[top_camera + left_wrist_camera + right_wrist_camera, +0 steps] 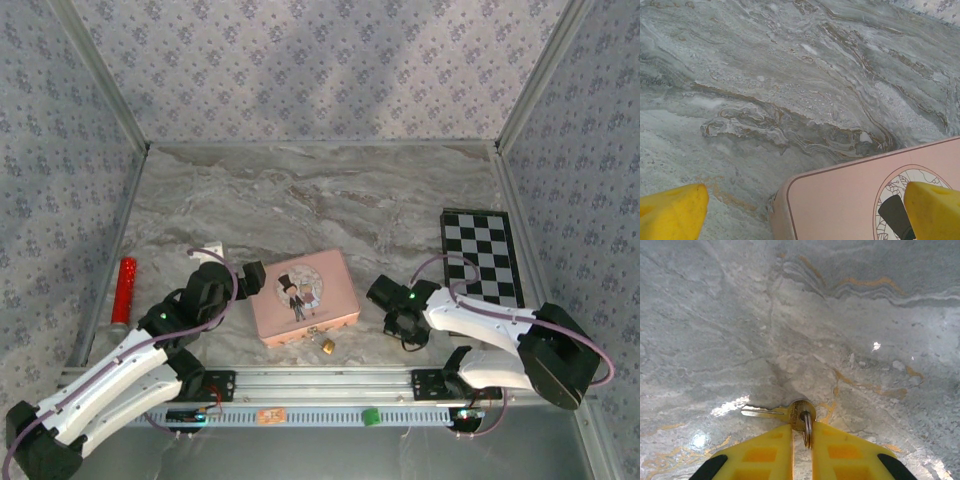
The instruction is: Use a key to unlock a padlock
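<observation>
You have one padlock [327, 346], one key [776, 413] between the fingers [765, 452] of the right gripper [801, 429], one pink tin [303, 297], one checkered board [481, 257], one red tube [125, 287].

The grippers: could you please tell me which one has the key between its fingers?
The right gripper: its fingers stand close together on the ring of the key, while the left gripper hangs wide open over the pink tin.

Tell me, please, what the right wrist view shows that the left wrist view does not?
Right wrist: a key lying flat, its ring between the fingers of the right gripper. Left wrist: a corner of the pink tin, with the left gripper spread wide open. Both: the marble table and yellow fingertips.
</observation>
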Robot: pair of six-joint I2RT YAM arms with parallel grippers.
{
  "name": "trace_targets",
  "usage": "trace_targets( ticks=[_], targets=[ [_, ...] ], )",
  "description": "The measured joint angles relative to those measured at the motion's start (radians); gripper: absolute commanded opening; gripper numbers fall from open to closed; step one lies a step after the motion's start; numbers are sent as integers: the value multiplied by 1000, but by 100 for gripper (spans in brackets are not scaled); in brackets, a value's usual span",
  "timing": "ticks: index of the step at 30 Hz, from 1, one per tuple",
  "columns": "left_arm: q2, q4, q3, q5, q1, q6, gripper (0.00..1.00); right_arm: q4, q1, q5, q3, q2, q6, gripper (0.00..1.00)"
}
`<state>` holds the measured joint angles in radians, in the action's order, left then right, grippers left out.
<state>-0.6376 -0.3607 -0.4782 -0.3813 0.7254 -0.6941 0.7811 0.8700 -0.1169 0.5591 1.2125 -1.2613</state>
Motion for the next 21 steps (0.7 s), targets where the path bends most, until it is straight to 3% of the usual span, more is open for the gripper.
trace_targets(
  ticks=[17, 19, 21],
  targets=[
    [-11, 17, 1, 0, -4, 0, 100, 61, 45, -75, 72, -14, 24, 1],
    [-11, 17, 1, 0, -4, 0, 100, 70, 45, -81, 76, -32, 36, 2],
    [-11, 17, 1, 0, -4, 0, 100, 79, 41, -82, 76, -49, 44, 12]
  ],
)
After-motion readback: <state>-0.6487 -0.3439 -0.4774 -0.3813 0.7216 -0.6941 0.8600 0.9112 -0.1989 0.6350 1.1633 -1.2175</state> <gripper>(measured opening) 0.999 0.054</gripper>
